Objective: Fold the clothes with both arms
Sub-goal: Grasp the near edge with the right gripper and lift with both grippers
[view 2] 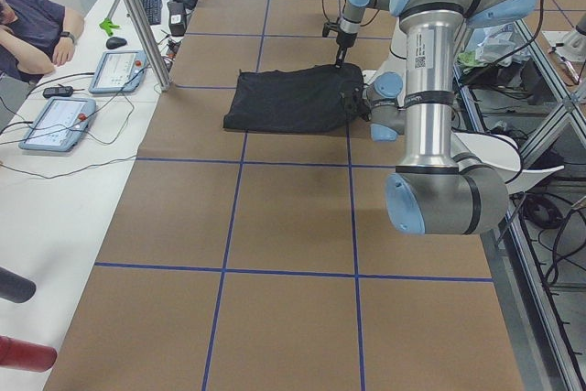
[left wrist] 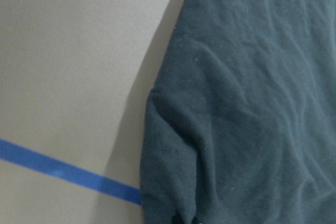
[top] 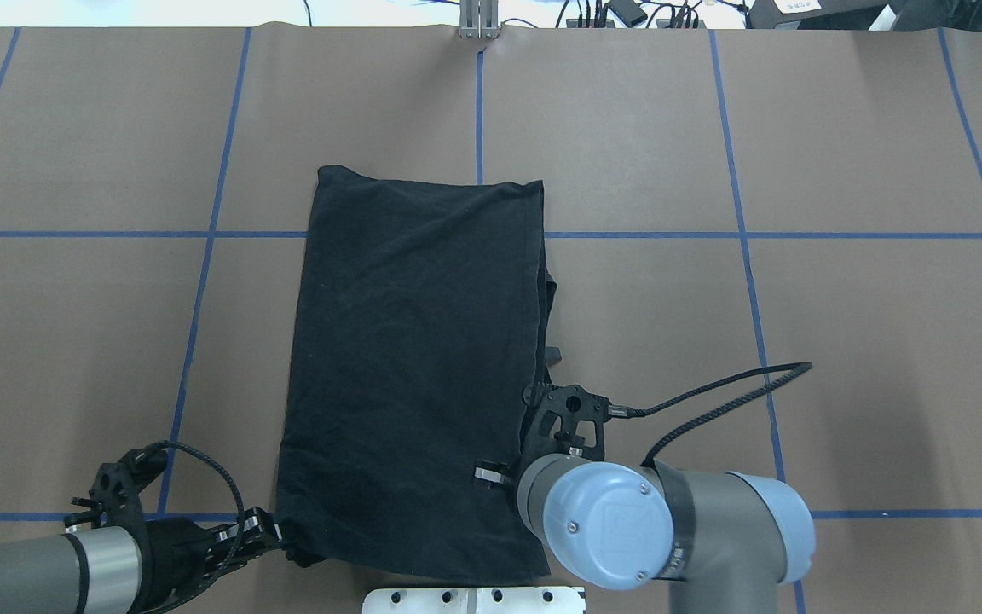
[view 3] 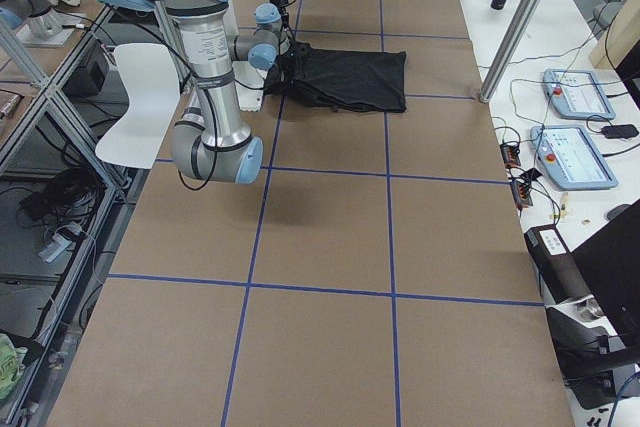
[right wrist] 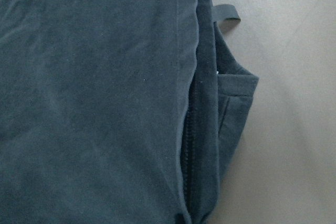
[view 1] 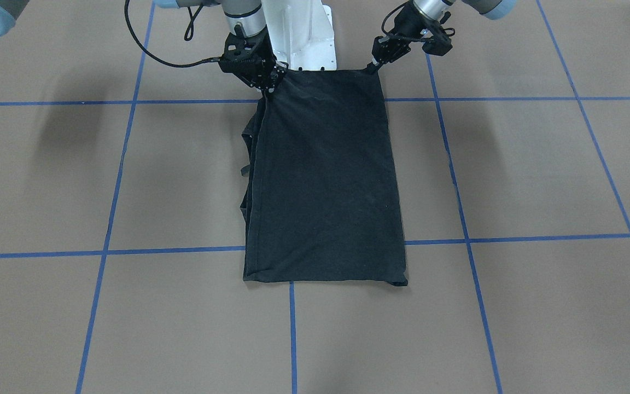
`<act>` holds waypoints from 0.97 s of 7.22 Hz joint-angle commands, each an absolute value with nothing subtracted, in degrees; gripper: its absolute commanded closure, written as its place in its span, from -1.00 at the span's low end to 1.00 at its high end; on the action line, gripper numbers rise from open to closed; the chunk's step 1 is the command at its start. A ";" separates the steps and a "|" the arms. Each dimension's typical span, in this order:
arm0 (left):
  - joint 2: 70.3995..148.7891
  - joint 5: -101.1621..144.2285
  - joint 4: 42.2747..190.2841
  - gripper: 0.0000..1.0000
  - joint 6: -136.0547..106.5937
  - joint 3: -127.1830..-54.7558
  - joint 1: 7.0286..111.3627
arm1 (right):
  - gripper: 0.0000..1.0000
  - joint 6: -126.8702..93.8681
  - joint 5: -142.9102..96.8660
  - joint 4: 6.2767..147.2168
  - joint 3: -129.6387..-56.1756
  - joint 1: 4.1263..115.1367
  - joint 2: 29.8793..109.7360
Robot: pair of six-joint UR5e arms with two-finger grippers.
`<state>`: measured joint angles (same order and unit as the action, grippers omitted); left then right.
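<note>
Near the base [view 1: 307, 33], left pincer [view 1: 372, 67] and right pincer [view 1: 270, 90] grip the T-shirt [view 1: 326, 180]

Brown papered table, blue grid, workbench alongside.

The wide table [view 1: 512, 164] is covered in brown paper and marked into big squares by blue tape lines [view 1: 108, 219]. Along its far side runs a white bench [view 2: 55, 167] with two teach pendants [view 2: 57, 123] and an aluminium post [view 2: 137, 20]; a person [view 2: 32, 29] sits there. The light is even and flat.

Four exterior, two close wrist views, all on T-shirt [top: 410, 358]
</note>
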<state>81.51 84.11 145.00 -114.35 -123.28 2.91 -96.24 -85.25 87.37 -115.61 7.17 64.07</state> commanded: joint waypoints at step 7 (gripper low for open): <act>96.96 98.70 122.50 1.00 -99.88 -130.43 20.54 | 1.00 -94.67 -90.35 96.59 -124.12 15.98 64.00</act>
